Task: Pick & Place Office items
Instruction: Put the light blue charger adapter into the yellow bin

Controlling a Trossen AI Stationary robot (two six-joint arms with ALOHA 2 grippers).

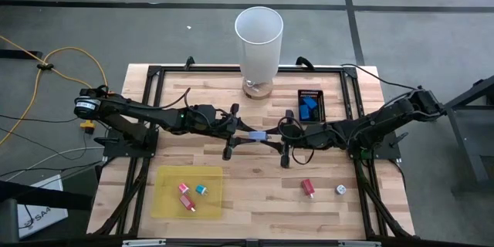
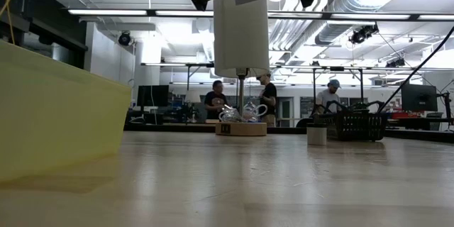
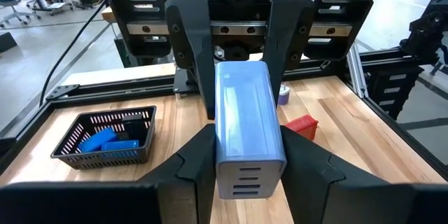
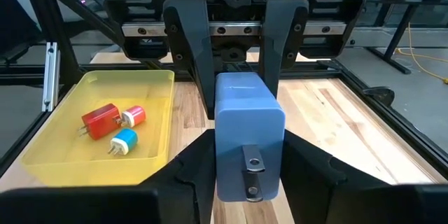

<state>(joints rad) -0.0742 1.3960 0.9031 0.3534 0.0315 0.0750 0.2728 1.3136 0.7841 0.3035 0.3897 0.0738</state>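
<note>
A light blue block [image 1: 258, 136], one of the office items, hangs above the middle of the table between my two grippers, which face each other. My left gripper [image 1: 248, 134] comes from the left and my right gripper [image 1: 268, 137] from the right, each shut on one end of it. Three small items (red, pink, teal) lie in the flat yellow tray [image 1: 164, 201]. A red item [image 1: 307, 187] and a whitish round one [image 1: 340, 190] rest on the table at the near right. My left gripper pinches the block's two long sides [image 3: 225, 155] between its fingers at the slotted end. The fingers reach in level from the table's left and lie along the block. The block is level and clear of the table. My right gripper pinches the two long sides [image 4: 225, 155] at the other end, where a metal prong [image 4: 251, 173] sticks out. Its fingers come level from the table's right, along the block, and face the left gripper's fingers [image 4: 196, 56].
A tall white cylinder [image 1: 258, 42] stands on a wooden base at the far middle. A small black basket [image 1: 318, 111] with blue pieces sits at the far right. Black frame rails run round the table's edge.
</note>
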